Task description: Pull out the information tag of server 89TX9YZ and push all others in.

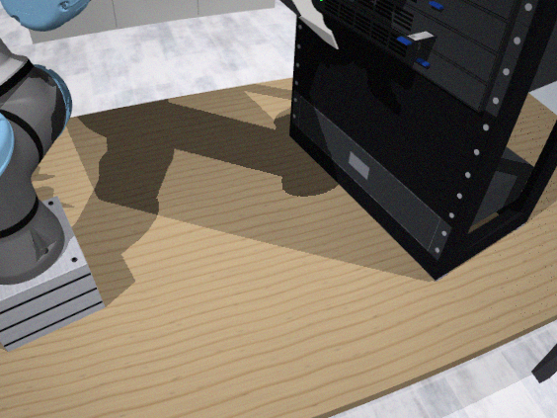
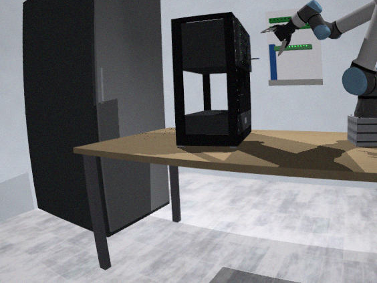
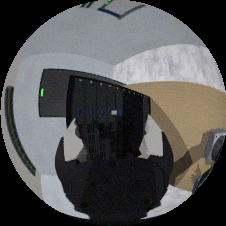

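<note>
The black rack (image 1: 395, 231) (image 2: 178, 81) stands upright on the table, servers in its upper part. One information tag (image 1: 421, 36) (image 2: 255, 58) (image 3: 114, 112) sticks out of the front, low in the server stack; its top is pale, and its print is too small to read. Other tags show only blue ends, such as one blue end (image 1: 436, 5) (image 3: 91, 112) higher up and another blue end (image 1: 423, 63) below the extended tag. My gripper (image 2: 271, 43) (image 3: 111, 117) is open and empty in front of the rack, jaws wide apart, not touching it. In the top view only one finger shows.
The wooden table (image 1: 222, 292) (image 2: 134, 146) carries the rack and the arm's base (image 1: 49, 288) (image 2: 364, 132). A tall dark cabinet (image 2: 60, 98) (image 3: 52, 102) stands behind the rack. A wall panel with green strips (image 2: 294, 67) hangs beyond the gripper.
</note>
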You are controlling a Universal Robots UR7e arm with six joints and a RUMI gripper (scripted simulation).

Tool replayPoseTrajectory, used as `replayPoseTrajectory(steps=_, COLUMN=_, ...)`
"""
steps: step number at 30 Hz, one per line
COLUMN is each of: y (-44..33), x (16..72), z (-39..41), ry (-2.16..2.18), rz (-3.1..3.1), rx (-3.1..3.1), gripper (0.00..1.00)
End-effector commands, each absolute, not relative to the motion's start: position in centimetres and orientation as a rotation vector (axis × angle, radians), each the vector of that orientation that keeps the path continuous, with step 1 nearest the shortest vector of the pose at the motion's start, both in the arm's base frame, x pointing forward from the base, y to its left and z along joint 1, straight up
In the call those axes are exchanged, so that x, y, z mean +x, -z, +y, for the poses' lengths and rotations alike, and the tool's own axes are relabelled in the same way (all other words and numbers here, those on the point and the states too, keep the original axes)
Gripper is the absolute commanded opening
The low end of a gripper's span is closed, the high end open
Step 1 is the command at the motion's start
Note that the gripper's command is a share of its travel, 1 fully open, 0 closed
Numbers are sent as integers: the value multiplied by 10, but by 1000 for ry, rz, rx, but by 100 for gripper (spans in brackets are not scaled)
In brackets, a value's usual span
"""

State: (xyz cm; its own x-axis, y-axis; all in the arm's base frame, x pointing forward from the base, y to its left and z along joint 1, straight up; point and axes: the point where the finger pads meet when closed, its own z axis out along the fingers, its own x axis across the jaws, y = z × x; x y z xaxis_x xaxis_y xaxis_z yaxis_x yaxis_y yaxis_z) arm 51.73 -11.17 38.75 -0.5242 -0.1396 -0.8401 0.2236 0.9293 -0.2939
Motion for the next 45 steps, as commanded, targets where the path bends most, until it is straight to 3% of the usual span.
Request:
replayPoseTrajectory(steps=1, y=-388, x=517, z=-112, ry=454, rz=2073, rx=58, gripper=100)
replayPoseTrajectory(steps=45, y=-388, x=520, z=-113, ry=463, rz=2069, rx=32, gripper=100)
